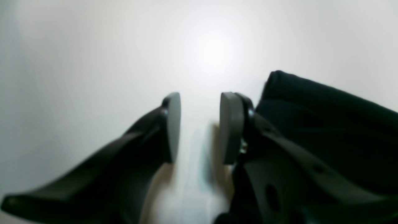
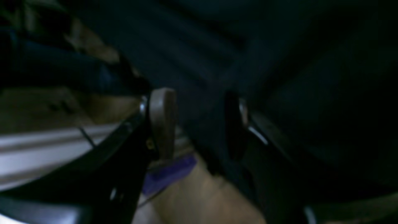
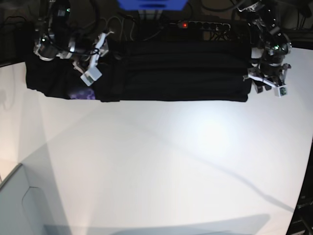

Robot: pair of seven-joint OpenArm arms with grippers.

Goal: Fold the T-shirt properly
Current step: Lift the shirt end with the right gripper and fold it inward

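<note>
White table (image 3: 161, 161), both claws agape, T-shirt (image 3: 171, 71) unheld

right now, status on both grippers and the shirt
Left gripper open, empty, beside the T-shirt. Right gripper open, empty, above the black cloth. Shirt a long folded band at the table's far edge. Nothing in the way.

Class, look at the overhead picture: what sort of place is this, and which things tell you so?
Probably a robotics lab or test bench. A broad white table carries only a black T-shirt, two robot arms work at its ends, and a power strip and cables lie behind.
</note>
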